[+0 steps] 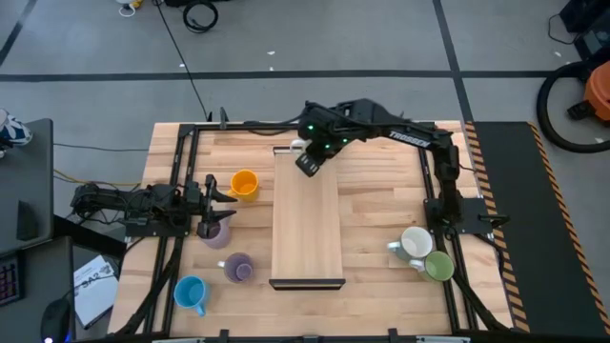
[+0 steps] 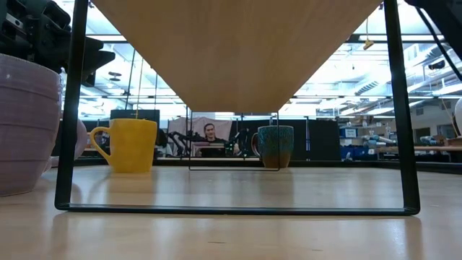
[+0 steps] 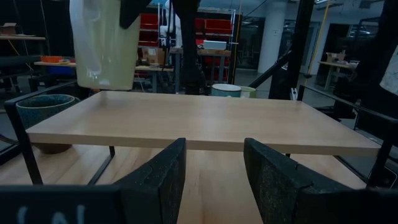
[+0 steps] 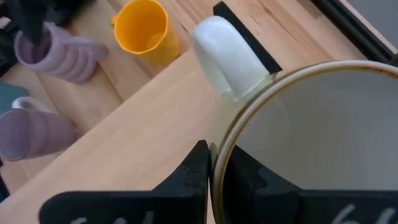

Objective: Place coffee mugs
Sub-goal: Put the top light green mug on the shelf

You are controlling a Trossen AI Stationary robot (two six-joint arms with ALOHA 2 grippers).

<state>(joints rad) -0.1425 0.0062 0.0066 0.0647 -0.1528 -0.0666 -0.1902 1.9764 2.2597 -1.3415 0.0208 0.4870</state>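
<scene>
Hand point(image 4: 211, 177) pinches glossy white mug's point(image 4: 311, 143) thin rim.

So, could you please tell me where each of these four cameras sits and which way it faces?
High view: overhead, straight down on the table; both arms show, right gripper over the wooden shelf.
Low view: tabletop height, level under the shelf; left gripper shows at the upper left.
Left wrist view: looks across the shelf top past its open fingers.
Right wrist view: looks down past fingers pinching the white mug rim.
Shared: the orange mug shows in the high, low and right wrist views.
</scene>
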